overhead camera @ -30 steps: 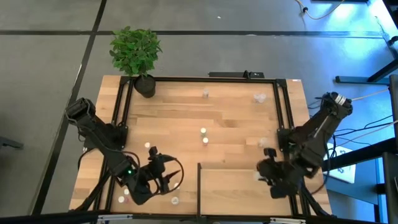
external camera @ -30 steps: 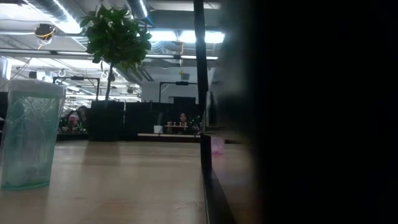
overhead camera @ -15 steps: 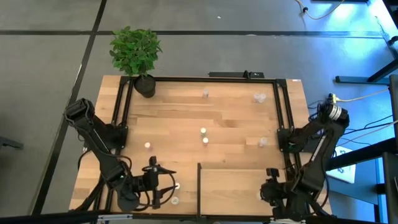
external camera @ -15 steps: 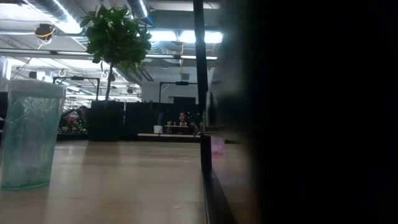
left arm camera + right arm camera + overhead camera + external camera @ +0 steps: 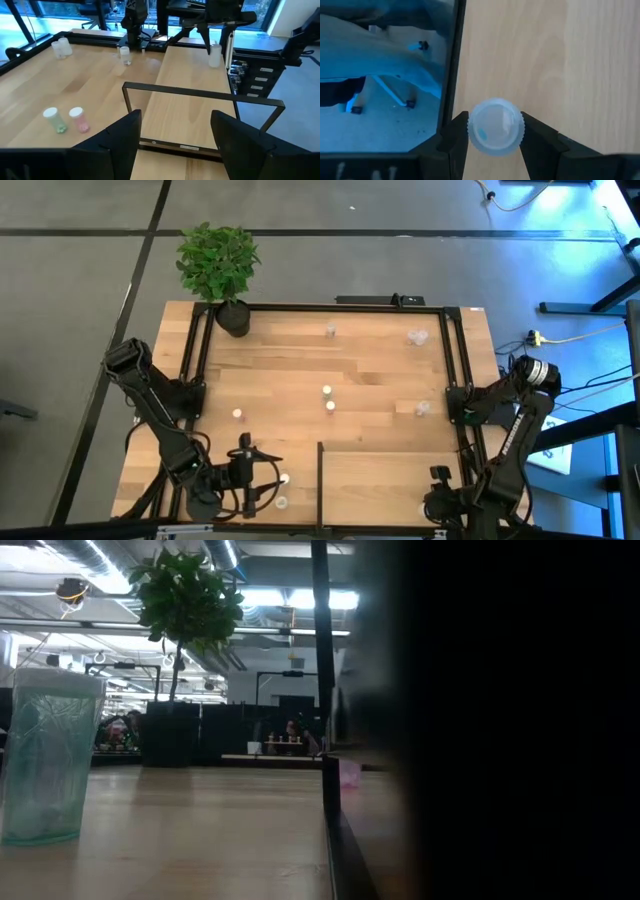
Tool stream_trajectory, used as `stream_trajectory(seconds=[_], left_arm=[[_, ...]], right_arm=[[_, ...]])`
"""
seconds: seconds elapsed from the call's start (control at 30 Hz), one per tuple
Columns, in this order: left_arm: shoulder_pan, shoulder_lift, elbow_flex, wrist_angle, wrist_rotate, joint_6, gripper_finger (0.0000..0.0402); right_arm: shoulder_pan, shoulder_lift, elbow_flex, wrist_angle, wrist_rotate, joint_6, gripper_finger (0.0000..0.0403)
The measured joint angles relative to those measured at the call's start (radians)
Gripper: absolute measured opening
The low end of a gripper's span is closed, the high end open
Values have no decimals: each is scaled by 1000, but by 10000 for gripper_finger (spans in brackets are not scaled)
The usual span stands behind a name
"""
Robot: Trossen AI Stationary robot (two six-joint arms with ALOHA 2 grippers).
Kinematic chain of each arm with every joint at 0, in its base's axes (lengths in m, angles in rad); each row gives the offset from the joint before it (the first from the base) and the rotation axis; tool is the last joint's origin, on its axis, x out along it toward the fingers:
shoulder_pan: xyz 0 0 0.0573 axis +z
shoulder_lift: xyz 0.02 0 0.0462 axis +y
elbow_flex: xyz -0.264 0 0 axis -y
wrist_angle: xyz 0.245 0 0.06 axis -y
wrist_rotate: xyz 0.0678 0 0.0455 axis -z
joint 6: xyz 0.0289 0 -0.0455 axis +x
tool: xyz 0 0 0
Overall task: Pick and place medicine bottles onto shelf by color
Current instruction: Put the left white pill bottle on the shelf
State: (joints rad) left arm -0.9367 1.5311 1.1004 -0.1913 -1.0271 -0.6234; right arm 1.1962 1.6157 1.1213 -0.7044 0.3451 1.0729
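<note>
The shelf [image 5: 390,480] is a pale panel with a black edge strip at the table's near right. My right gripper [image 5: 432,502] hangs over its near right corner, shut on a white-capped medicine bottle [image 5: 495,125]. My left gripper [image 5: 264,480] is open near the table's near edge, left of the shelf, pointing toward it with nothing between its fingers [image 5: 125,135]. Two bottles [image 5: 284,478] [image 5: 281,502] stand just beside it. Other bottles [image 5: 326,391] [image 5: 330,407] [image 5: 237,414] stand upright on the tabletop. My right gripper pinches the bottle's round white cap [image 5: 520,125] between its two fingers, one on each side. The fingers come from above, pointing steeply down. The bottle hangs upright below them [image 5: 215,55] over the shelf; whether its base touches the panel I cannot tell.
More bottles stand at the far edge [image 5: 329,331] [image 5: 417,337] and right of centre [image 5: 421,409]. A potted plant [image 5: 220,265] stands at the far left corner. A black frame [image 5: 320,308] rims the table. A green-tinted bottle [image 5: 45,755] stands close to the low camera.
My right gripper has gone toward the table's near edge and down, carrying the bottle to the shelf's near right corner. My left gripper shifted toward the near edge, turned toward the shelf, then kept still.
</note>
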Motion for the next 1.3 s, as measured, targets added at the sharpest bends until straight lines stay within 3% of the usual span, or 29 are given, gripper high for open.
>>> stream_trajectory(seconds=[0.43,1.3], left_arm=[[2,0,0,30,155,204,232],[9,0,0,25,158,209,232]], right_arm=[[2,0,0,-3,2,-1,157],[2,0,0,-4,-6,-24,157]])
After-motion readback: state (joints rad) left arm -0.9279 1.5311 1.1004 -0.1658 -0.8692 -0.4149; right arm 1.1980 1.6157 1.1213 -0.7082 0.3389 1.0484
